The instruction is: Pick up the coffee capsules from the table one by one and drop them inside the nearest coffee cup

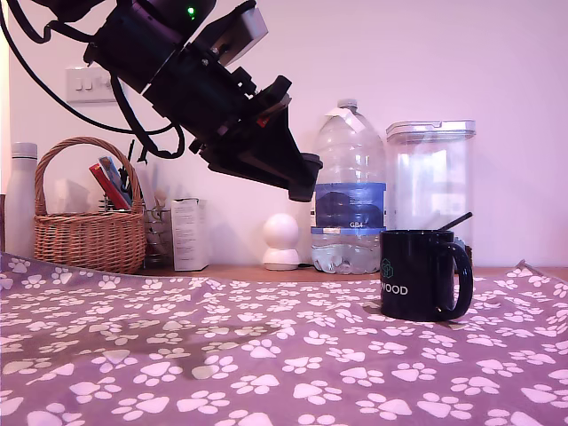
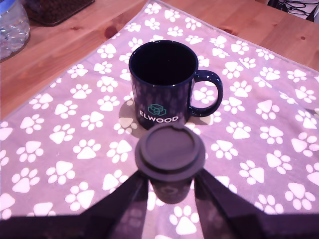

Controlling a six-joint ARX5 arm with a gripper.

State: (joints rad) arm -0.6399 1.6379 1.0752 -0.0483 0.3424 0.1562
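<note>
A dark round coffee capsule (image 2: 171, 152) is clamped between my gripper's (image 2: 170, 172) two dark fingers in the wrist view, its flat lid facing the camera. Just beyond it stands the glossy black coffee cup (image 2: 163, 82), upright, handle to one side, white "ELWOOD" letters and a teal logo on its wall. The exterior view shows my gripper (image 1: 306, 182) raised high above the table (image 1: 177, 355), to the left of the cup (image 1: 424, 275) and well above its rim. The capsule shows as a dark shape at the fingertips in that view. No loose capsules show on the paw-print cloth.
Behind the table a wooden ledge (image 1: 266, 272) carries a wicker basket (image 1: 89, 222), a white box (image 1: 189, 233), a small white round device (image 1: 281, 240), a large water bottle (image 1: 350, 191) and a clear plastic canister (image 1: 431, 186). A white bottle (image 1: 21, 200) stands at the exterior view's far left.
</note>
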